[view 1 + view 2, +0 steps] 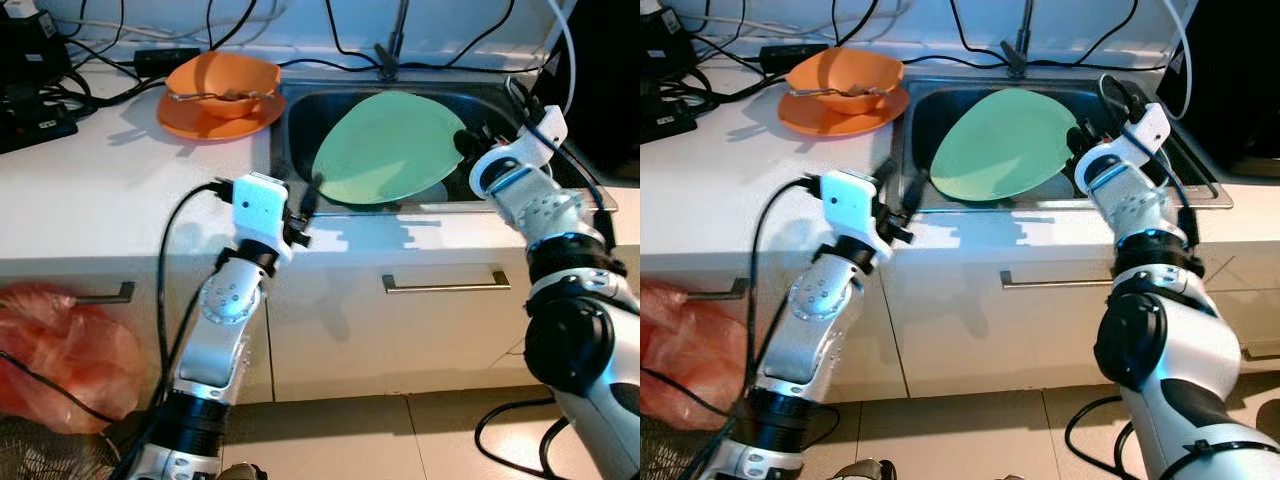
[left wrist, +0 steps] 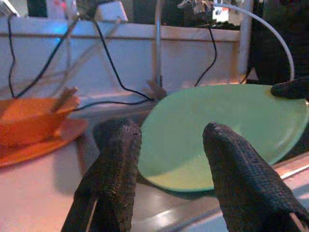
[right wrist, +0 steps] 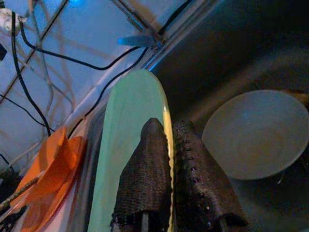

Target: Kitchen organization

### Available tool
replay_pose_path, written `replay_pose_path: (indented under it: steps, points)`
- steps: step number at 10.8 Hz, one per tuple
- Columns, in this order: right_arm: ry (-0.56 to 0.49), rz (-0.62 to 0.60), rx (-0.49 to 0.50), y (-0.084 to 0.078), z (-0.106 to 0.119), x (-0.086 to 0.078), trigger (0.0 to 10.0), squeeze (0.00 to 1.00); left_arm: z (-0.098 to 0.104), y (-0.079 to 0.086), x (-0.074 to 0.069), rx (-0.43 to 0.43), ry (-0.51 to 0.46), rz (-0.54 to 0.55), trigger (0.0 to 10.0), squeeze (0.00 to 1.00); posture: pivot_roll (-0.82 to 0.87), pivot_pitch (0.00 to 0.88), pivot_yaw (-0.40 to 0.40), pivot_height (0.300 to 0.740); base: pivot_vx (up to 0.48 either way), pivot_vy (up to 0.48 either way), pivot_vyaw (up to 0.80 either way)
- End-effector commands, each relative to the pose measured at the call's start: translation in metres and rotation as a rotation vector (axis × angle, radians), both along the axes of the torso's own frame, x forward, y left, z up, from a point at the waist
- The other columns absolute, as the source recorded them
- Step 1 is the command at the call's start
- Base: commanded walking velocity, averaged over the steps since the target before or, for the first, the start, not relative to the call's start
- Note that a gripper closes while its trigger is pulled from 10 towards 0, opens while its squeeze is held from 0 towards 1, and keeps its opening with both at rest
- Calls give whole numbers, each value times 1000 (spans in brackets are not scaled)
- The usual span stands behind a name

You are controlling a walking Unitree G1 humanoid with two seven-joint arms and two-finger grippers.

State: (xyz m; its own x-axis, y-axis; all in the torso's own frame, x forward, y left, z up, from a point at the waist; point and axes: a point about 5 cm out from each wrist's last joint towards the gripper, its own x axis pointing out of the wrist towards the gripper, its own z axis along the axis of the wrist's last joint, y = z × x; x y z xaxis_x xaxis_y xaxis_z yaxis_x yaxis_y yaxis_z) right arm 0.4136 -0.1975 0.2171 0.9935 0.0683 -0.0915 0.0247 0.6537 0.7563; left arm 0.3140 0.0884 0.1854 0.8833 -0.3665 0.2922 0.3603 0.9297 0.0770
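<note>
- A smooth, matt green plate (image 1: 385, 148) is seen.
- The sink (image 1: 300, 110) is brushed metal.
- Rough, woven-textured black fingers (image 2: 241, 179) are shown.
- The orange bowl (image 1: 222, 85) looks glossy.

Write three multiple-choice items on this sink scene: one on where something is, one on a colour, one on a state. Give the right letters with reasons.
1. Where is the orange bowl?
A. In the sink
B. On the orange plate on the counter
C. On the floor

2. What colour is the large plate over the sink?
A. Green
B. White
C. Blue

3. What is the right end effector doing?
A. Hanging idle by the cupboard
B. Open above the counter
C. Shut on the plate's rim

Answers:
1 B: the bowl sits on the matching plate, on the counter left of the sink.
2 A: the head views and both wrist views show it pale green.
3 C: the right wrist view shows a finger on each side of the plate's edge, and the plate is held tilted above the basin. The left end effector is open by the sink's front left corner.
</note>
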Motion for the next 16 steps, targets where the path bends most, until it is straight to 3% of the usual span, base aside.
replay_pose_path:
  steps: [1, 2, 3, 4, 8, 12, 16]
  points:
    - [-32, -33, 22, -6, 1, -1, 0, 0, -1, -2, -2, -10, 10, -18, 10000, 0, 11, 70, -53, 740, 0, 0, 0]
    - [-40, -39, 2, -5, -4, -1, 3569, 0, -1, -3, -2, -17, 27, -28, 10000, 0, 12, 73, -50, 740, 0, 0, 0]
    - [-69, -41, -28, -4, -6, -2, 10000, 0, 3, 0, 2, -44, 39, -18, 10000, 0, 13, 75, -46, 740, 0, 0, 0]
    - [-102, -54, -76, -4, -3, -2, 10000, 0, 8, 3, 3, -52, 24, 1, 10000, 0, 14, 76, -44, 740, 0, 0, 0]
    - [-174, -154, -112, -20, 3, -5, 10000, 0, 20, 19, 12, -57, -3, 44, 10000, 0, 15, 85, -37, 740, 420, 0, 0]
    - [-163, -203, -133, -25, -2, -6, 10000, 0, 18, 18, 10, -62, 13, 35, 10000, 0, 20, 90, -35, 740, 430, 0, 0]
    - [-151, -219, -145, -27, -4, -7, 10000, 0, 14, 17, 8, -49, 28, 30, 10000, 0, 21, 90, -36, 740, 0, 0, 0]
